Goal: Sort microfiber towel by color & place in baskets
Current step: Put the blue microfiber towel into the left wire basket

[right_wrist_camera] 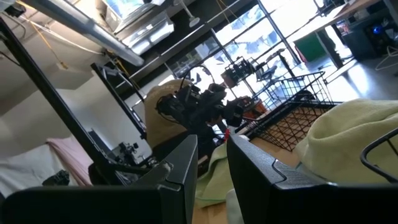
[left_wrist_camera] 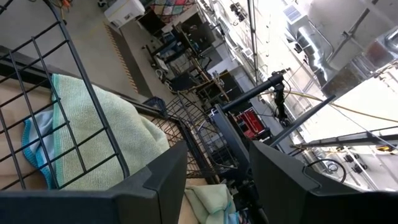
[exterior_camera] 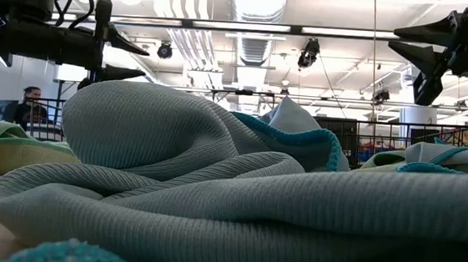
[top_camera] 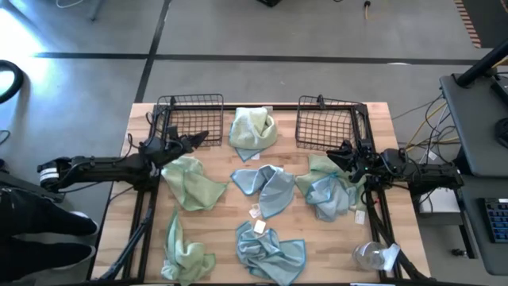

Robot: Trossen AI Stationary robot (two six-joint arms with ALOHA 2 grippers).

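Left gripper (top_camera: pixel 205 137): I see fingers apart, empty, at left basket (top_camera: pixel 190 119) front edge
Right gripper (top_camera: pixel 337 151): narrow gap, empty, high over rumpled green-blue towels (top_camera: pixel 327 191)
Right basket (top_camera: pixel 329 123): black wire, beyond it

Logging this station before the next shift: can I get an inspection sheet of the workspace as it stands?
Surface: wooden table, partly covered by cloths.
Job's things: two wire baskets, left basket and right basket, both at the far edge with no towel inside. Green towel lies between them; other green and blue towels lie scattered, none sorted.
Clutter: clear plastic wrapper at the near right corner.
Grippers: left claw open, raised beside the left basket; right claw open, above a towel pile.
Cables: wires off the table's right side.
Surroundings: a person far behind.
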